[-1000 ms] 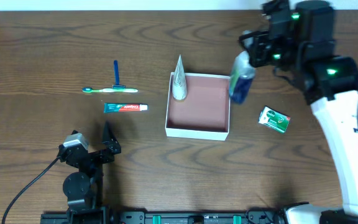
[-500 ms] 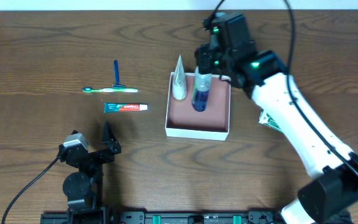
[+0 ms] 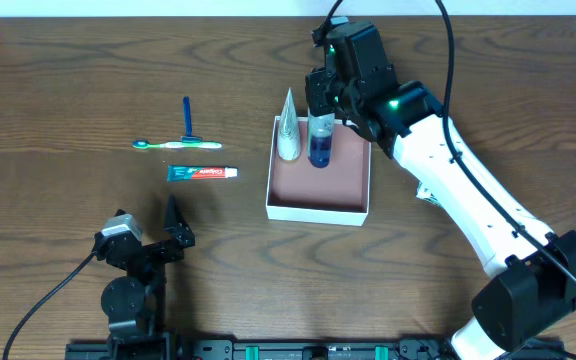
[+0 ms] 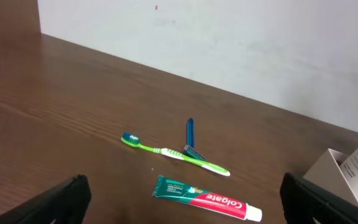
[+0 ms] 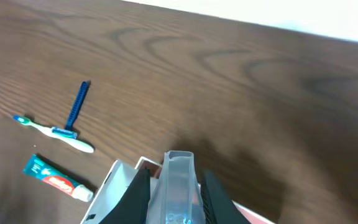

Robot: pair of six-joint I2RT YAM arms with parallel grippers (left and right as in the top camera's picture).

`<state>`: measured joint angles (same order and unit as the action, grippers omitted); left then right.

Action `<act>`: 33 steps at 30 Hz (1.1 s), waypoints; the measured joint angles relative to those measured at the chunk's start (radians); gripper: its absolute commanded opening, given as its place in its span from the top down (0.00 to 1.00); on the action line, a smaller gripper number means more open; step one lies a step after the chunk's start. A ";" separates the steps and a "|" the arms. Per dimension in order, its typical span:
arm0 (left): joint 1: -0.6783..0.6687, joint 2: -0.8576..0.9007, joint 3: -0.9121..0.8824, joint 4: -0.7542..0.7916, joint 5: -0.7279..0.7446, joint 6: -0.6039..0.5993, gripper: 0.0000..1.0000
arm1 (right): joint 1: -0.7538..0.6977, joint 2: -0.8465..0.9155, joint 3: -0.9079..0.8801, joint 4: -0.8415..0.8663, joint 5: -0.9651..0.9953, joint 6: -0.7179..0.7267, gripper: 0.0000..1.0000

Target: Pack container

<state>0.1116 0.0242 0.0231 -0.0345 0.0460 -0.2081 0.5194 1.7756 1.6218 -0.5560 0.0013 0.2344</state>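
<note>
The container [image 3: 318,211], a shallow white-walled box with a pinkish-brown floor, sits mid-table. A white tube [image 3: 287,130] stands in its back left corner. My right gripper [image 3: 320,110] is shut on a clear tube of blue gel [image 3: 319,143], upright over the container's back edge beside the white tube. In the right wrist view that tube's flat end [image 5: 179,169] sticks up between my fingers, above the container's wall [image 5: 107,186]. My left gripper [image 3: 148,240] rests open near the front left, far from the container, with nothing in it. In its own view the left gripper [image 4: 185,180] has its fingers wide apart.
Left of the container lie a green toothbrush [image 3: 176,145], a blue razor [image 3: 187,120] and a toothpaste tube [image 3: 202,173]. All three show in the left wrist view, the toothpaste [image 4: 207,198] nearest. A green-and-white soap box [image 3: 422,193] lies mostly hidden under my right arm.
My right arm has swung left with the blue-gel tube, from the container's right edge to its back, beside the white tube. The left arm has not moved.
</note>
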 measured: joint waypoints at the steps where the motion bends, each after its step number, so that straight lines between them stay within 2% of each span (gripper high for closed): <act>1: 0.000 0.000 0.000 0.000 0.000 0.000 0.02 | 0.001 0.000 0.000 0.009 0.006 -0.016 0.99; 12: 0.000 0.000 0.000 0.000 0.000 0.000 0.02 | 0.075 -0.002 0.000 0.160 0.199 -0.186 0.98; 16: 0.000 0.000 0.000 0.000 0.000 0.000 0.02 | 0.103 -0.012 0.000 0.168 0.253 -0.229 0.98; 33: 0.000 0.000 0.000 0.000 0.000 0.000 0.02 | 0.196 -0.042 -0.048 0.169 0.351 -0.270 0.98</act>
<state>0.1116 0.0242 0.0231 -0.0345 0.0460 -0.2081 0.7151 1.7332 1.5742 -0.3866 0.3519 -0.0353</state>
